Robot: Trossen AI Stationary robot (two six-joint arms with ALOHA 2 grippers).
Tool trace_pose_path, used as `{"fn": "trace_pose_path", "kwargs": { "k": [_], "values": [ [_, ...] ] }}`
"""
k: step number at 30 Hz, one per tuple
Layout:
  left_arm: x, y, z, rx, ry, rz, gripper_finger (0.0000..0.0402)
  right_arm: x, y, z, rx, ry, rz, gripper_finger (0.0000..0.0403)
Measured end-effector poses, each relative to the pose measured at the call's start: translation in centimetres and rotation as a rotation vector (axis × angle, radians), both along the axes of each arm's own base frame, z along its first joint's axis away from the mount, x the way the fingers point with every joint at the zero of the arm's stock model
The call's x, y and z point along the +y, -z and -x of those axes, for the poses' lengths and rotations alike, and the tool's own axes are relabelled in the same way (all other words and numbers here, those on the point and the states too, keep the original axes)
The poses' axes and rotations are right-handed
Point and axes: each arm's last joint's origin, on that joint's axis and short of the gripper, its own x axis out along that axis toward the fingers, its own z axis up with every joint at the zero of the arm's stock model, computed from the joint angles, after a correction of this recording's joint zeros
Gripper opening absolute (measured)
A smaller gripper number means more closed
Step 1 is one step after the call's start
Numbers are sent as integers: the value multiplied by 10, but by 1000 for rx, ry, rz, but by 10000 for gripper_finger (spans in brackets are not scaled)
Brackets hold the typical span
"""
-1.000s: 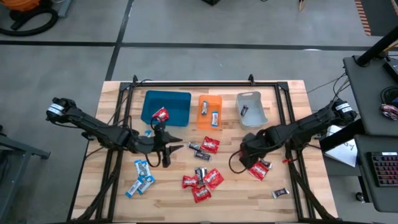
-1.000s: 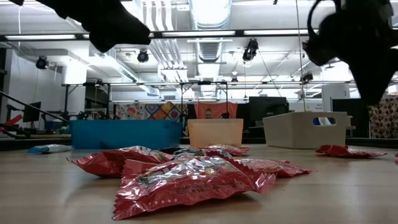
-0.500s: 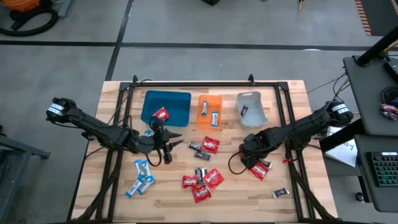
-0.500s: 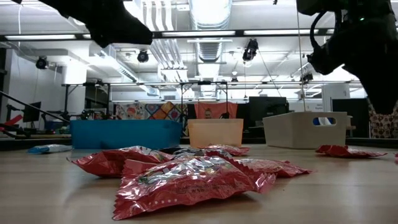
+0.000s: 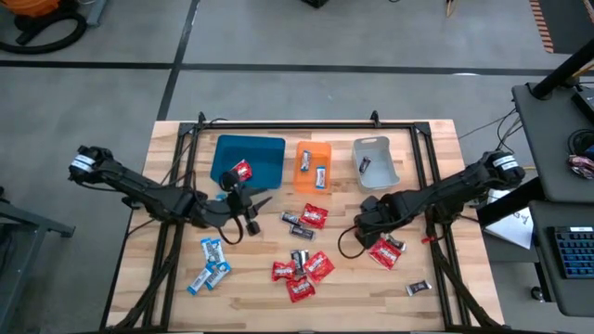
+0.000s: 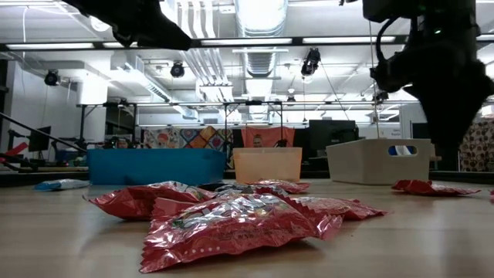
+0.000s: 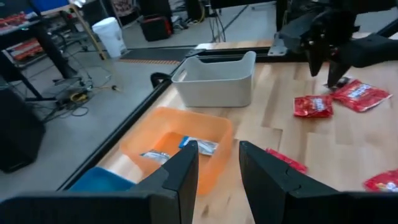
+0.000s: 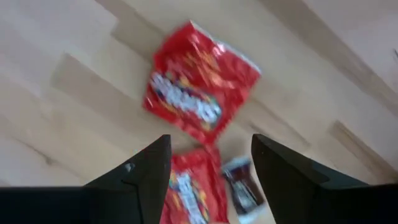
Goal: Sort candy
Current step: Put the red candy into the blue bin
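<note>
Wrapped candy lies scattered on the wooden table: red packets (image 5: 299, 275), blue-and-white ones (image 5: 212, 260) and dark ones (image 5: 295, 221). One red candy (image 5: 239, 171) lies in the blue tray (image 5: 264, 153), blue-and-white pieces (image 7: 198, 145) in the orange tray (image 5: 314, 154), and a dark one (image 5: 364, 165) in the grey tray (image 5: 382, 148). My left gripper (image 7: 219, 168) hovers open and nearly level by the blue tray's near edge, holding nothing. My right gripper (image 8: 211, 165) points down, open, above two red candies (image 8: 200, 87) and a dark one (image 8: 244, 191).
A black metal frame (image 5: 288, 122) runs along the table's far edge and down both sides. One dark candy (image 5: 419, 289) lies alone near the front right corner. Bare wood shows along the near edge and at the far right.
My left gripper has turned at the wrist and swung a little toward the trays at the far edge. In the low view my right gripper hangs slightly lower than before.
</note>
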Motion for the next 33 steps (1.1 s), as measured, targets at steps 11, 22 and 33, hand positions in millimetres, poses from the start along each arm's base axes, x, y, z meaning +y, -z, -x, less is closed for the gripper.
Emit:
{"fn": "trace_pose_path", "kwargs": {
  "k": [11, 22, 33],
  "values": [
    [14, 0, -3, 2, -60, -1, 101, 1, 34, -21, 14, -11, 53, 215],
    [14, 0, -3, 2, -61, -1, 100, 4, 62, -33, 67, -62, 62, 181],
    [14, 2, -3, 0, -65, 9, 100, 5, 62, -39, -8, -130, 75, 15]
  ]
}}
